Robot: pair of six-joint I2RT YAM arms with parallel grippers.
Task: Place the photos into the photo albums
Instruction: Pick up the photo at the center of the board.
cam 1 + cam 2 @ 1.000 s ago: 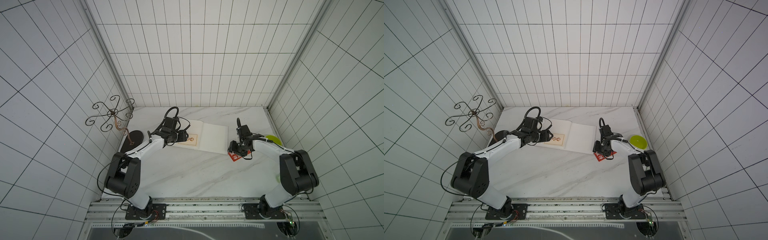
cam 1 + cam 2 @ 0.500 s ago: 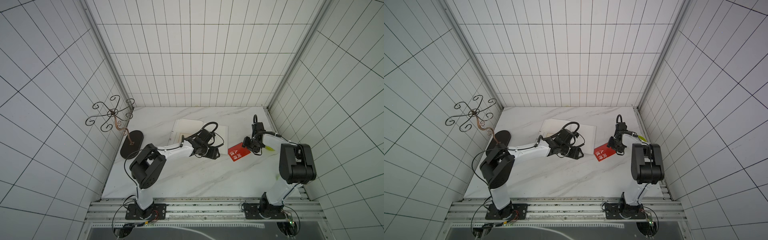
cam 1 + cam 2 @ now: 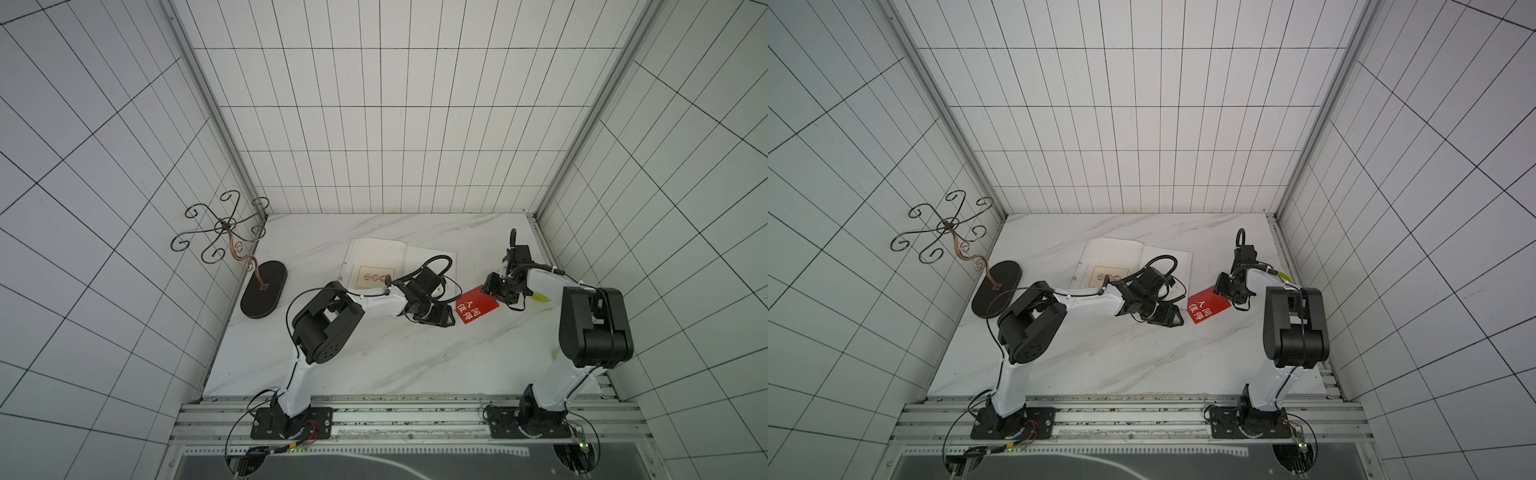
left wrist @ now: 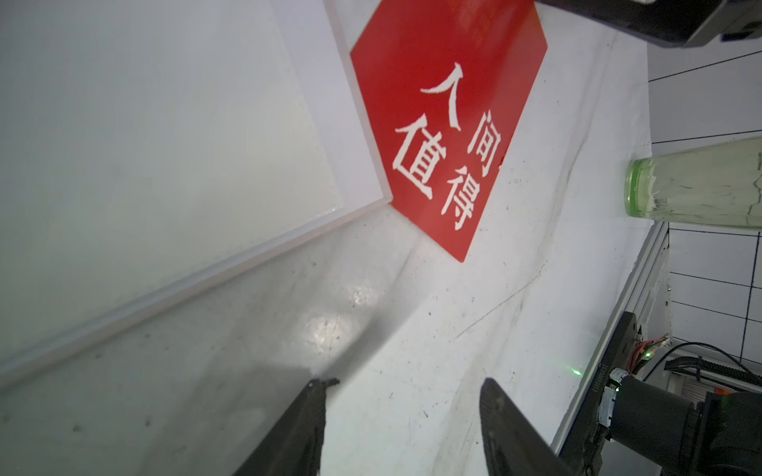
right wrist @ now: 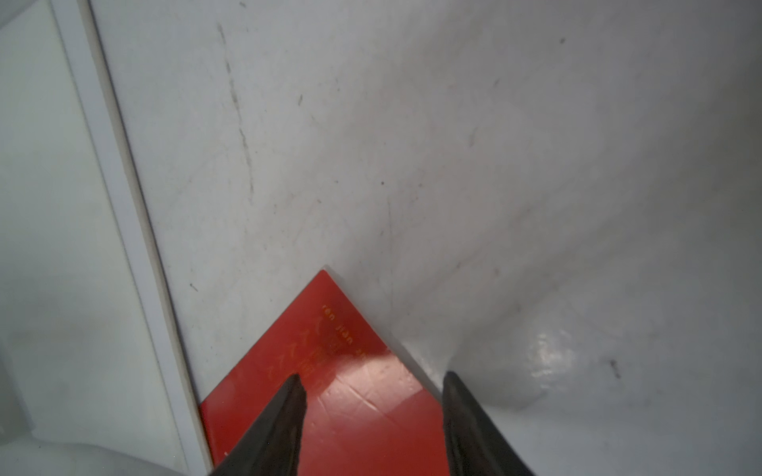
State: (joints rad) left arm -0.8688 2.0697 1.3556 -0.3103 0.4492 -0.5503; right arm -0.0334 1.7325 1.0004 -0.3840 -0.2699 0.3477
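Red photo [image 3: 477, 306] lies flat on the bench [image 3: 374, 353] against the open album [image 3: 399, 259]. My right jaws straddle its corner, unclenched; left jaws released, empty. Risk: closing may skid the card away.

One photo [image 3: 372, 277] lies on the left page of the album [image 3: 380, 252], a second photo [image 3: 477, 309] on the table [image 3: 395, 361] right of it.

Front zone: bare marble of the table [image 3: 374, 357] is lying open for passage.
Left edge: wire stand [image 3: 224, 226] is blocking the way.
Rear centre: open album [image 3: 382, 253] is occupying the surface.
Right edge: green object [image 3: 540, 297] is standing beside the right arm [image 3: 544, 278].
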